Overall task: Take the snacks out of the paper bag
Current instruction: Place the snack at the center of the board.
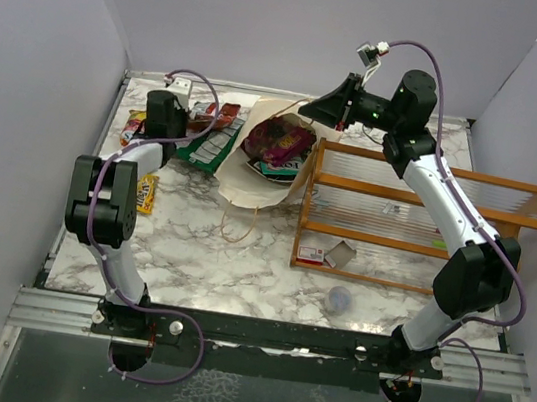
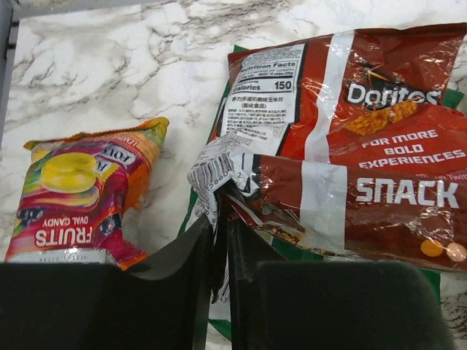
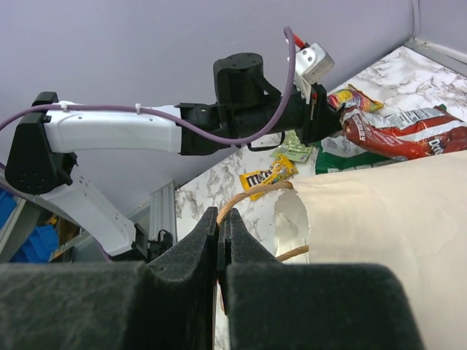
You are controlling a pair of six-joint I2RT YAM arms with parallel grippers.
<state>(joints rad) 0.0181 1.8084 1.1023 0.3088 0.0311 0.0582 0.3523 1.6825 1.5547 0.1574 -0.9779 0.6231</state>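
Marble table in a pale booth.
A white table point(image 1: 199, 256) veined in grey sits between plain lavender-grey walls point(image 1: 275, 20) on three sides; a metal rail point(image 1: 50, 308) runs along its near edge, and the light is soft and even.

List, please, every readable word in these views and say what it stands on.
"Doritos": red packet
"FOR MORE BOLD EXPERIENCES": same packet
"SNACK": same packet
"Nutrition Facts": its white panel
"Calories 150": same panel
"FRUITS OVAL CANDY": fruit candy packet
"m&m's": yellow packet
Smaller print under the panel: too small to read.
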